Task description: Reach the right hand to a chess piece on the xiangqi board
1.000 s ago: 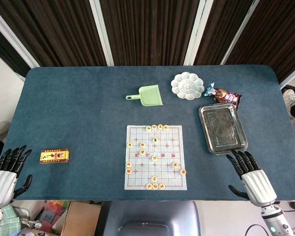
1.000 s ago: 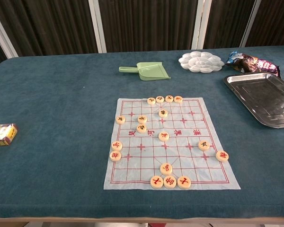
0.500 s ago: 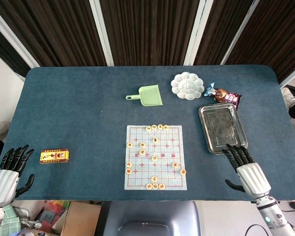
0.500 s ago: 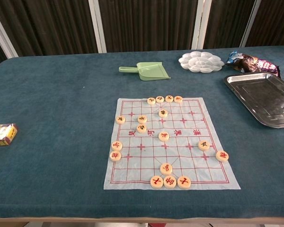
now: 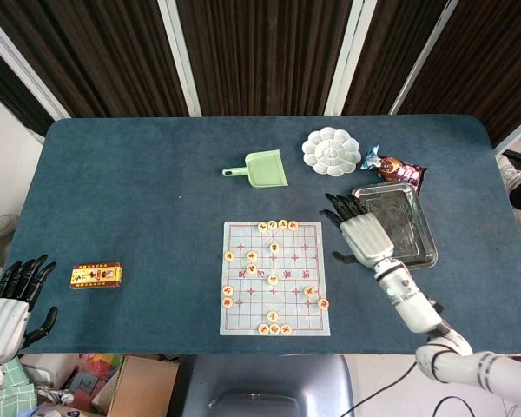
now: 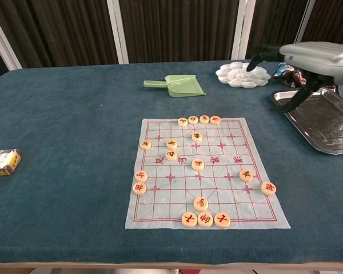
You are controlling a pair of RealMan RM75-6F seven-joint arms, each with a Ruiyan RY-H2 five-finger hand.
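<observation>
The xiangqi board [image 5: 273,276] [image 6: 204,171] is a pale sheet with red grid lines on the blue table, near the front edge. Several round cream chess pieces [image 5: 273,247] [image 6: 198,164] are scattered over it. My right hand [image 5: 359,230] [image 6: 308,57] hovers above the table just right of the board's far right corner, palm down, fingers apart, holding nothing. It touches no piece. My left hand [image 5: 10,295] is held open above the table's near left corner, outside the chest view.
A steel tray [image 5: 404,234] [image 6: 326,120] lies right of the board, partly under my right hand. Behind stand a white palette [image 5: 331,151], a snack packet [image 5: 398,168] and a green dustpan [image 5: 262,169]. A small yellow-red box [image 5: 96,275] lies at the front left.
My right hand has left the table's near right corner and swung forward and left, now beside the board's far right corner and visible in the chest view. The left hand barely moved.
</observation>
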